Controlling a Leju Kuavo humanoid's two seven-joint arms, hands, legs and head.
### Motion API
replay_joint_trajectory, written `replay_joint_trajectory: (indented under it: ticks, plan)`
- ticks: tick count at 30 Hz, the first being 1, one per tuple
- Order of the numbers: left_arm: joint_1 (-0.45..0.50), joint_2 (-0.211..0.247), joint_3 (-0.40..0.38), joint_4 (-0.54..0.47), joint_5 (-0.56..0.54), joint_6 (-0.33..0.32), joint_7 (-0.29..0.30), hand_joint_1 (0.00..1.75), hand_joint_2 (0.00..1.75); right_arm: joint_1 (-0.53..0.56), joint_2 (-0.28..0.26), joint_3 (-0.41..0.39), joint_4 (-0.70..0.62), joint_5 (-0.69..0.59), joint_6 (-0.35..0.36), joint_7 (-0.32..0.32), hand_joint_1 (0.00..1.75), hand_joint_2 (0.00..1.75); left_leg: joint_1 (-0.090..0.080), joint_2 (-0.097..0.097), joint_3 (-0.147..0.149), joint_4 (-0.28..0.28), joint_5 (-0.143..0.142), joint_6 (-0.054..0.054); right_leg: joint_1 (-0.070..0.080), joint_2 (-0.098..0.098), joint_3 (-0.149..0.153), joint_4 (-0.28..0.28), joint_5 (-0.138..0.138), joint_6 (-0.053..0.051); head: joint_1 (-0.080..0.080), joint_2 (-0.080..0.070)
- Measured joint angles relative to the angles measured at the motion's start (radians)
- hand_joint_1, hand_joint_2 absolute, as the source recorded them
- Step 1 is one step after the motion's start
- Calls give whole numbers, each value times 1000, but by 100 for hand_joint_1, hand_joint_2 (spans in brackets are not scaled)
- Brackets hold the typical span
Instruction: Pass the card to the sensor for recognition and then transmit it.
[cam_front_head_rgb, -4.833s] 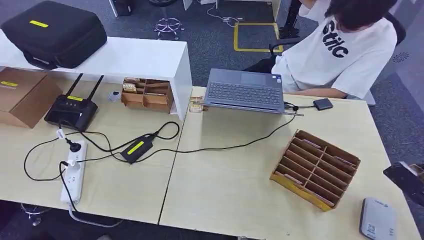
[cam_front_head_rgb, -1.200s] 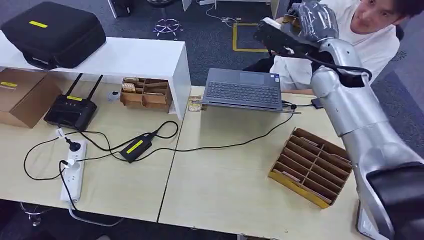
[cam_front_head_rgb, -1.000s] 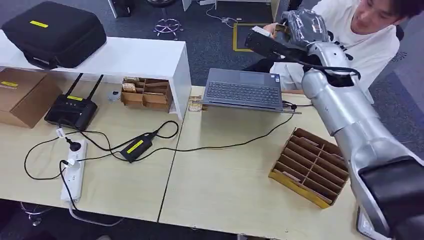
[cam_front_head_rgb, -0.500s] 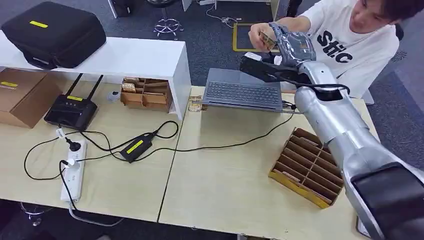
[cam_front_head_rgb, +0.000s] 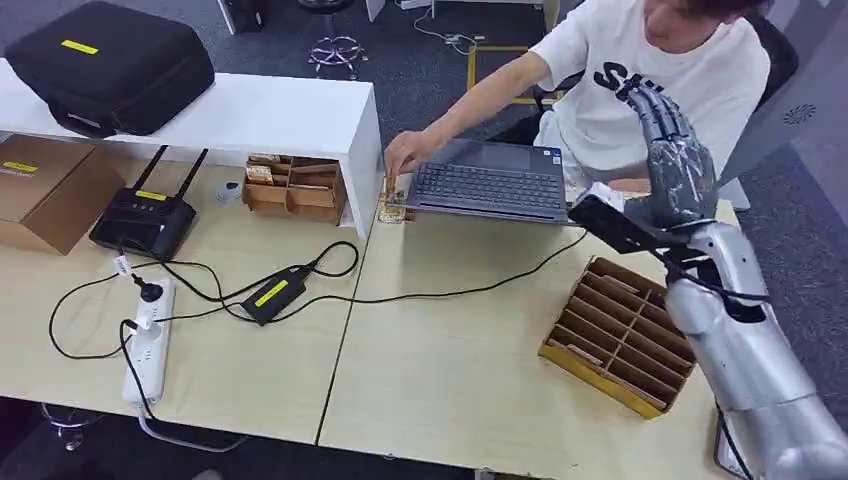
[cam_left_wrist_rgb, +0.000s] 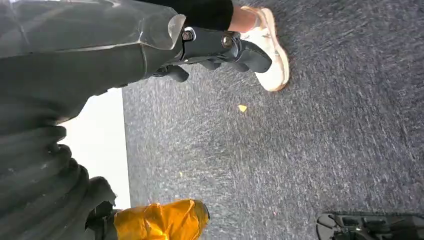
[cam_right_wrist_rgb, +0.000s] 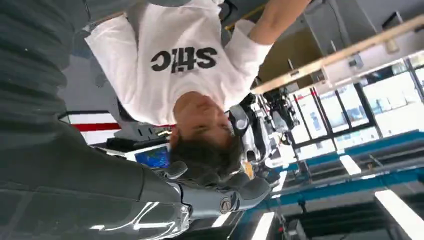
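Card handover looks done: the person's hand (cam_front_head_rgb: 403, 152) sets something small, seemingly the card, by the laptop (cam_front_head_rgb: 490, 180) on the surface (cam_front_head_rgb: 450, 350), while the right hand (cam_front_head_rgb: 672, 165) hovers with fingers spread, holding nothing.

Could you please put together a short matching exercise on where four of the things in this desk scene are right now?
Things:
1. black case
2. laptop
3. cardboard divider tray
4. power strip

Places:
A. under the person's outstretched hand
B. on the white shelf
C. at the left end of the desk, with a plug in it
D. on the desk below the raised right hand

Pairs: 1-B, 2-A, 3-D, 4-C
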Motion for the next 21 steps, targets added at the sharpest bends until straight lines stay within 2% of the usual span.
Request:
replay_joint_trajectory:
  ticks: [6, 10, 16, 21]
  plan:
    - [1, -3, 22, 0, 16, 9, -2, 0, 175, 259, -45, -169, -218, -39, -17, -72, 0, 175, 0, 0, -1, 0, -1, 0, 0, 0, 0, 0, -1, 1, 0, 0]
    - [1, -5, 35, 0, 24, 10, -3, 0, 175, 371, -54, -245, -299, -47, 0, -92, 0, 175, 0, 1, 0, 0, -1, 0, 0, 1, -1, 0, -1, 1, 0, 0]
    - [1, -8, 47, 0, 30, 16, -3, 0, 175, 513, -58, -303, -356, -5, 26, -95, 0, 175, 0, 1, 0, 0, -1, 0, 0, 1, 0, 0, -2, 2, 0, 0]
    - [0, -8, 52, 0, 29, 17, -3, 0, 175, 551, -68, -306, -346, 28, 94, -57, 0, 175, 0, 2, 0, 0, -1, 0, -1, 2, 0, 0, -2, 2, 0, 0]
